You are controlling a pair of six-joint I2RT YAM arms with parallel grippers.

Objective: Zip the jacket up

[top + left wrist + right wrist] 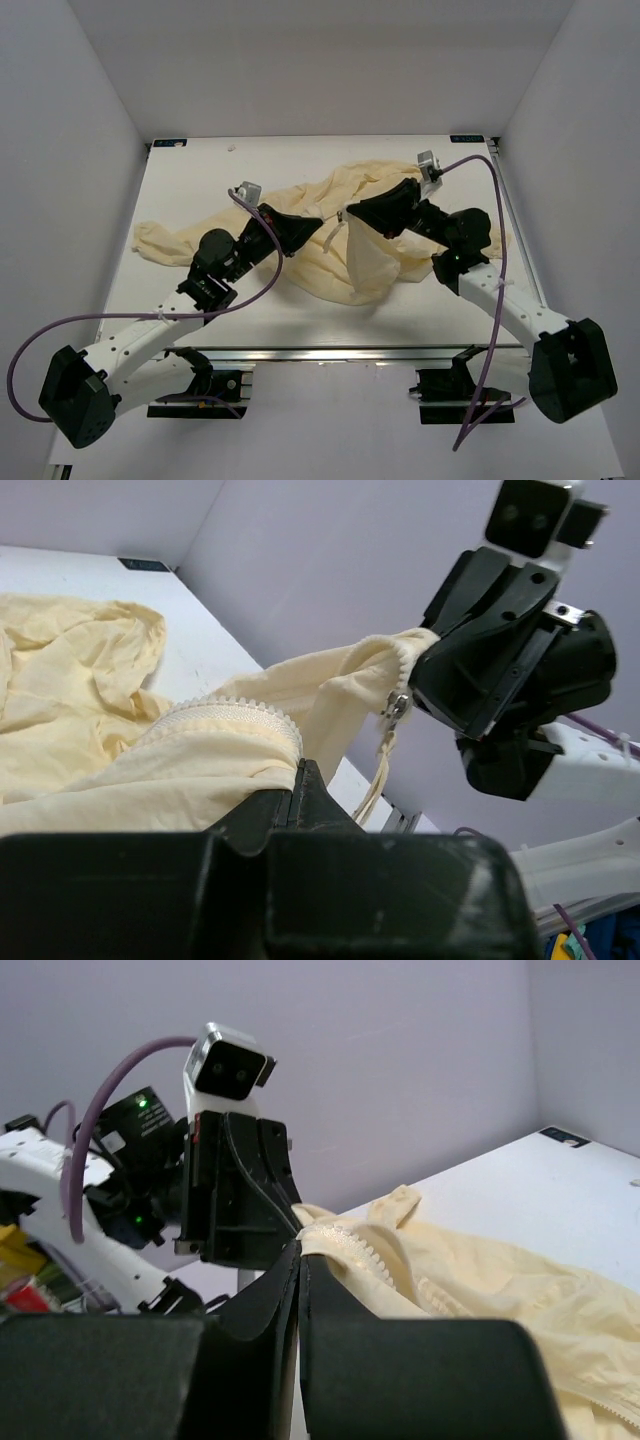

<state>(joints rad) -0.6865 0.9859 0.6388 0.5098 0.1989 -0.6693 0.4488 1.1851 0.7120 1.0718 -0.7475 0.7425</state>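
Jacket [365, 265] stretched crosswise by zipper edge [235, 712].
Left pincer [317, 222] and right pincer [351, 213] each clamped it; open desk [200, 185] lay beyond both.

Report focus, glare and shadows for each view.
Top view: soft even light, jacket sharp, hardly any shadows, glare on the table's front rail. Left wrist: left fingers dark and blurred up close, zipper teeth crisp. Right wrist: right fingers blurred too, jacket edge sharp.
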